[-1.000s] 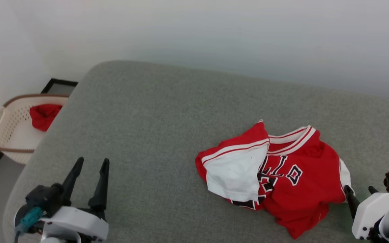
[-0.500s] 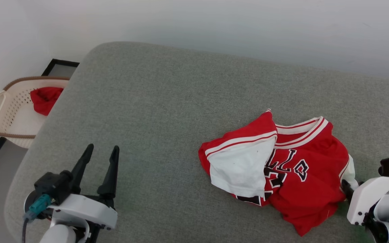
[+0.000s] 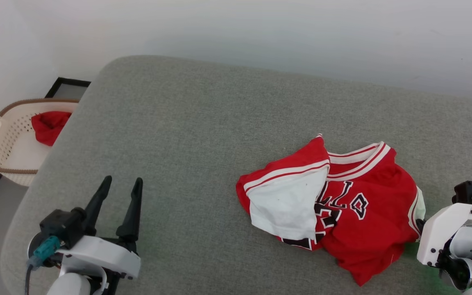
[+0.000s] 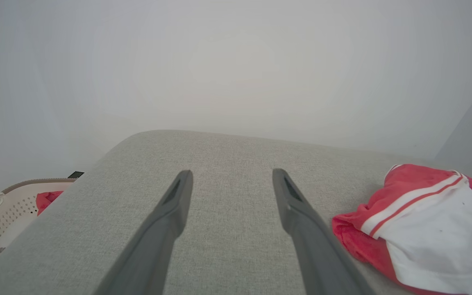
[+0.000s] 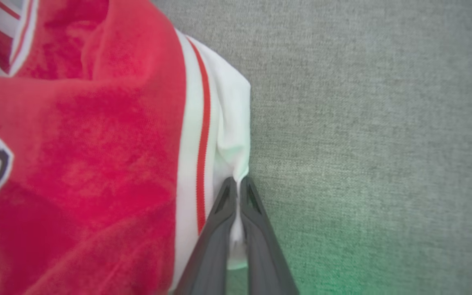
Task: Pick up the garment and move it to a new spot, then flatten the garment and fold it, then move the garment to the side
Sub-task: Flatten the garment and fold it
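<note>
At the far left stood a cream perforated plastic basket [image 3: 6, 137] with a brown rim, and a small plain red cloth [image 3: 49, 127] lay bunched against its inner wall. Just beside it began a broad grey woven-fabric cushion [image 3: 203, 119] with a rounded far corner, backed by a plain white wall [image 3: 260, 32]. Over the near left part of that cushion hung the left gripper [image 3: 122, 180]. Its two long dark fingers were spread wide with nothing between them, and in the left wrist view bare grey fabric showed in the gap. Well to its right, on the right half of the cushion, lay the garment [image 3: 367, 221], a red sleeveless basketball jersey. It was crumpled, with a white panel folded over on its left side. Red-and-white striped trim ran along the collar, and the black, white-outlined lettering showed only in part. At the jersey's right edge the right gripper [image 5: 238, 184] had its jaws pinched together on a fold of the white side panel, just beside the red stripe.
</note>
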You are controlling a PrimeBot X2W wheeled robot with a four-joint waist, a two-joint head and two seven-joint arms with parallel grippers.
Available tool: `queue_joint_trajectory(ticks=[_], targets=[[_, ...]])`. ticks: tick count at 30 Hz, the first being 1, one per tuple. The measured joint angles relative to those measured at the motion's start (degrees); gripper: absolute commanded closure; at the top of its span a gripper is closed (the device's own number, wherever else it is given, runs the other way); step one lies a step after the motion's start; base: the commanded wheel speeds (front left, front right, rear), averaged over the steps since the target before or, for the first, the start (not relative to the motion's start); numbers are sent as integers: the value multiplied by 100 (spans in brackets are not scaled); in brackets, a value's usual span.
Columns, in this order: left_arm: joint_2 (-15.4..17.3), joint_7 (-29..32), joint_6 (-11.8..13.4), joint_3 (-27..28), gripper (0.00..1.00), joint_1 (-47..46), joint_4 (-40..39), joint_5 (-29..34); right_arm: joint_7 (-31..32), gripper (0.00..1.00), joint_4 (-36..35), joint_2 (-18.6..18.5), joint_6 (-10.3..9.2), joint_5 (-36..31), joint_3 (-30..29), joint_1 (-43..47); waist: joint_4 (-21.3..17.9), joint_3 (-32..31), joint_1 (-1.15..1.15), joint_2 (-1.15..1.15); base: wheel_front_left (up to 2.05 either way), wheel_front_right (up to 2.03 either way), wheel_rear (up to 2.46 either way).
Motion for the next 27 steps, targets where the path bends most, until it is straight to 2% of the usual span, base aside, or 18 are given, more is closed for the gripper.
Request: queue_joint_trajectory(ticks=[5,14,20,26,27], targets=[[5,0,0,14,0,2,-30,-1,160,100,-375,-91,0,-53,-51,107,-66,-50,0,0,0,0,0],[49,0,-1,35,0,68,-103,-1,59,100,-929,-701,0,-301,-363,114,-223,-154,0,0,0,0,0],[59,0,0,-13,0,67,-102,-11,-15,100,-906,-1100,-1,-506,-816,119,-301,-201,0,0,0,0,0],[76,0,-1,-130,0,41,-87,-62,-158,100,-641,-1151,0,-620,-1060,232,-326,-165,0,0,0,0,0],[83,0,-1,-154,0,32,-76,-94,-200,87,-576,-1139,0,-619,-1077,230,-334,-155,0,0,0,0,0]])
